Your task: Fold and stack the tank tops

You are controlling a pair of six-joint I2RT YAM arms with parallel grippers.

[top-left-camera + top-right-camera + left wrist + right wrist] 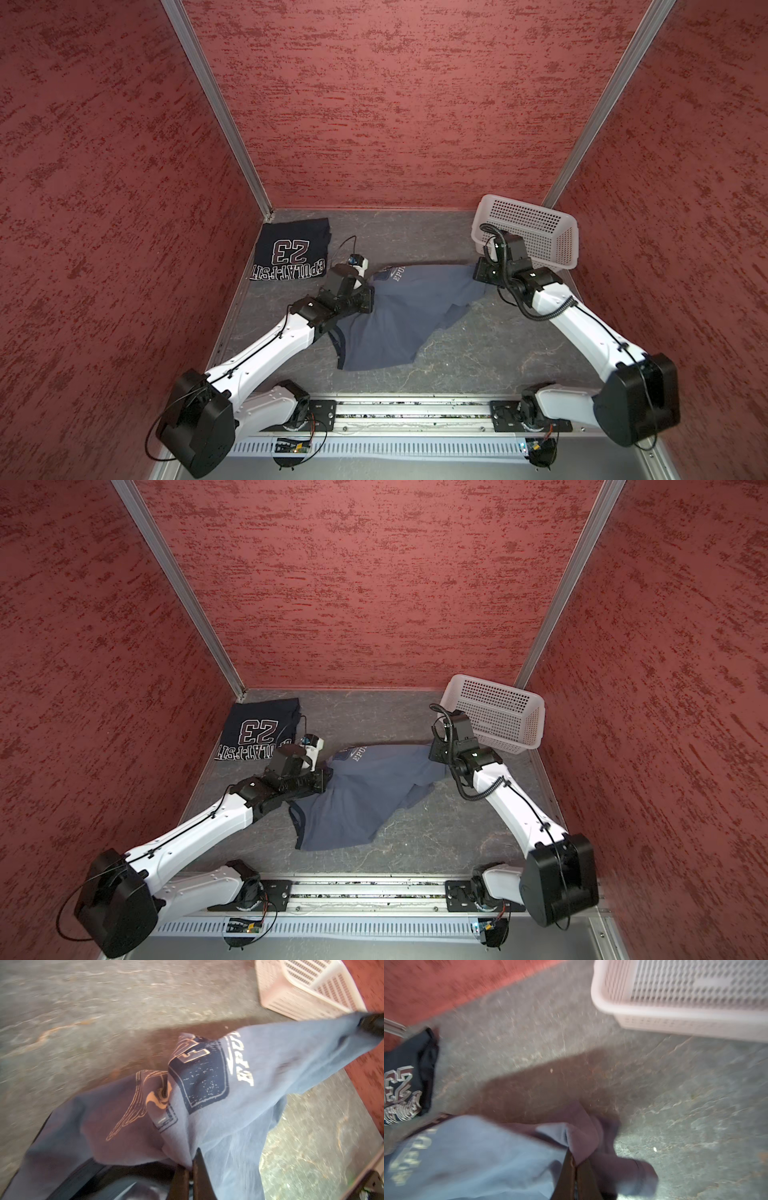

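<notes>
Grey tabletop [415, 232], red walls [395, 104]; left gripper [190, 1164], right gripper [576, 1164] both closed on slate top [399, 316].

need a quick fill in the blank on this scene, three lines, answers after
The dark navy cloth tank top shows the big number ____.
Only the slate blue-grey cloth tank top, gripped in the shut fingers of the left gripper and right gripper, is not yet ____.
The white perforated plastic basket stands by the ____ gripper.
Missing words: 23; folded; right

Navy top [291, 237] (pale "23") — slate-blue top [399, 324], white perforated basket [530, 226].
</notes>
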